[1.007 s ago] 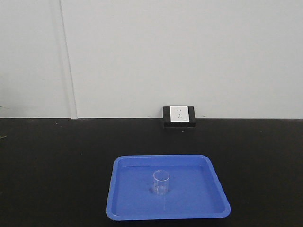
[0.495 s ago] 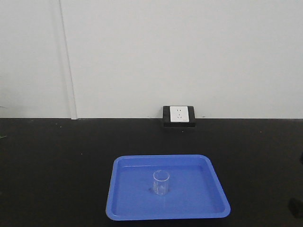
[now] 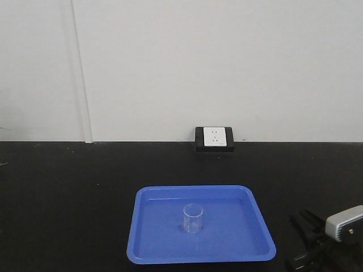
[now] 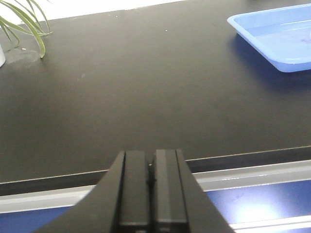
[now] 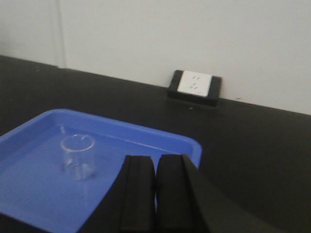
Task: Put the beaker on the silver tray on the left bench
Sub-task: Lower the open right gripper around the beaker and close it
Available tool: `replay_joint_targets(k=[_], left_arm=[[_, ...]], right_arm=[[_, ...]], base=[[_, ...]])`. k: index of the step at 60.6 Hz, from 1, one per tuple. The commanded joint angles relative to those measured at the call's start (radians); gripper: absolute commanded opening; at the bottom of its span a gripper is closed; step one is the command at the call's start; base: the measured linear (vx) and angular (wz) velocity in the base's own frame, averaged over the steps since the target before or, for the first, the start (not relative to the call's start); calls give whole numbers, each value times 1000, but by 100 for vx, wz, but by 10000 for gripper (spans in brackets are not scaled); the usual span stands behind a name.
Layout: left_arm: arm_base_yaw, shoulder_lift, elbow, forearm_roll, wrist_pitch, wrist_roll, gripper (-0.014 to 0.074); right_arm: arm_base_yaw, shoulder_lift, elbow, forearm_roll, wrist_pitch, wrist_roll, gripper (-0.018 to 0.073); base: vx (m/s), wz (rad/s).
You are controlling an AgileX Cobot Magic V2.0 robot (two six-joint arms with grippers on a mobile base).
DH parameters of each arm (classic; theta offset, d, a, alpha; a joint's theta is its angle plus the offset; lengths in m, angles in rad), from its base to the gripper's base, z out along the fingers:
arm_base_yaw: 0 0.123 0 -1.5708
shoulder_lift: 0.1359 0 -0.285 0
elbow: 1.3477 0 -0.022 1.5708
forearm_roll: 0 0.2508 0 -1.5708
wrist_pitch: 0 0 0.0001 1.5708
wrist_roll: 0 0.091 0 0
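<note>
The beaker [image 3: 193,219] is a small clear glass cylinder standing upright in the middle of a blue plastic tray [image 3: 258,226]. It also shows in the right wrist view [image 5: 77,158], ahead and to the left of my right gripper [image 5: 155,162]. That gripper is shut and empty, hovering near the tray's right front corner [image 5: 192,145]. In the front view the right gripper [image 3: 299,221] is at the bottom right, beside the tray. My left gripper [image 4: 151,160] is shut and empty over the counter's front edge. The silver tray and the left bench are out of view.
The black counter [image 3: 68,198] runs to a white wall with a socket box [image 3: 215,139], also in the right wrist view [image 5: 194,83]. The left wrist view shows plant leaves [image 4: 29,22] at far left and the blue tray's corner [image 4: 272,34] at far right.
My right arm has come up into the front view at the bottom right, beside the blue tray. The beaker and the tray have not moved.
</note>
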Motion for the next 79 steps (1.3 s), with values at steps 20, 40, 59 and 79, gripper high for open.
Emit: replay_joint_targets(k=[20, 40, 59, 79], left_arm=[[-4, -7, 20, -3, -75, -2, 1], [-4, -7, 20, -3, -75, -2, 1], [-4, -7, 20, -3, -75, -2, 1], [-4, -7, 20, -3, -75, -2, 1]], right_arm=[[26, 305, -237, -348, -278, 268, 636], [246, 459, -607, -257, 237, 401, 524], [280, 580, -856, -368, 450, 626, 522], [280, 648, -884, -522, 440, 713, 522]], base=[[0, 0], [0, 0], [0, 0], [0, 0]])
